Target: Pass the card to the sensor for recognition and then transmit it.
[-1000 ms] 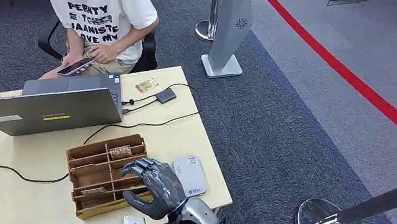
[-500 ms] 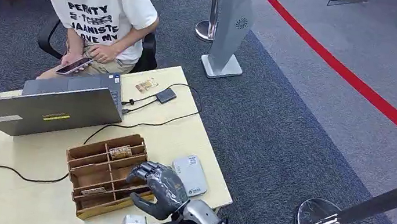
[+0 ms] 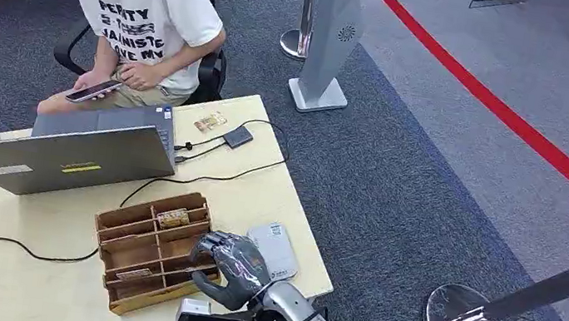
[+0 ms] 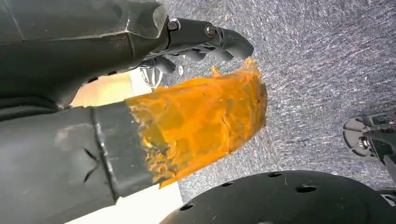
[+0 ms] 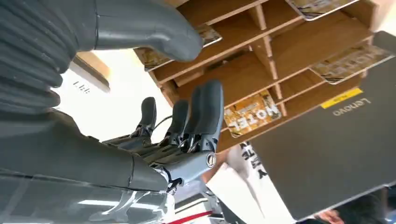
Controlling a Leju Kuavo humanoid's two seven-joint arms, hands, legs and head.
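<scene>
The task is barely begun: the right hand hovers over the rack on the bench, fingers apart, holding nothing. A card lies in its slot; the sensor waits just right.

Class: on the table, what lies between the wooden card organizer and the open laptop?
In the head view, between the wooden card organizer and the laptop lies bare tabletop, crossed by a black cable.
</scene>
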